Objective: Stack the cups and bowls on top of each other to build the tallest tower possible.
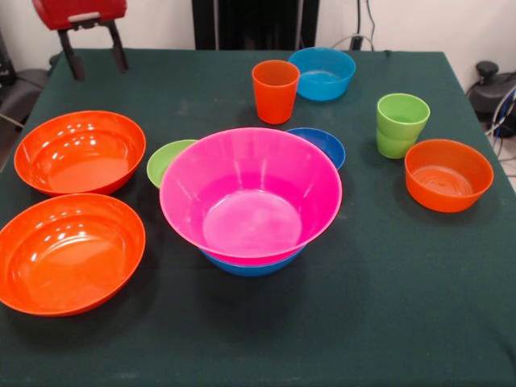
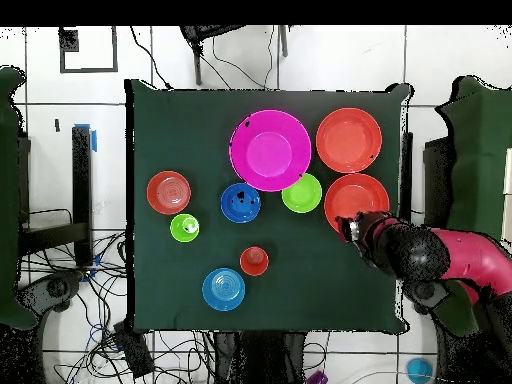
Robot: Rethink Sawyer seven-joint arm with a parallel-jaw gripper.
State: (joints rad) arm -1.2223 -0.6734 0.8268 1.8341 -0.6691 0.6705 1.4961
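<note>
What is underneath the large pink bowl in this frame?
The pink bowl sits nested in a blue bowl, of which only a curved strip shows below it in the front view. The rest of the blue bowl is covered; overhead hides it entirely.

Pink bowl (image 1: 250,197) hides most of large blue bowl (image 1: 251,265) beneath.

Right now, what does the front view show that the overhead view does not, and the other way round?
Only the front view shows the large blue bowl under the pink bowl, and that the green cups are two, nested. Only the overhead view shows the arm behind the gripper. Both show the gripper, the orange cup and the small bowls.
</note>
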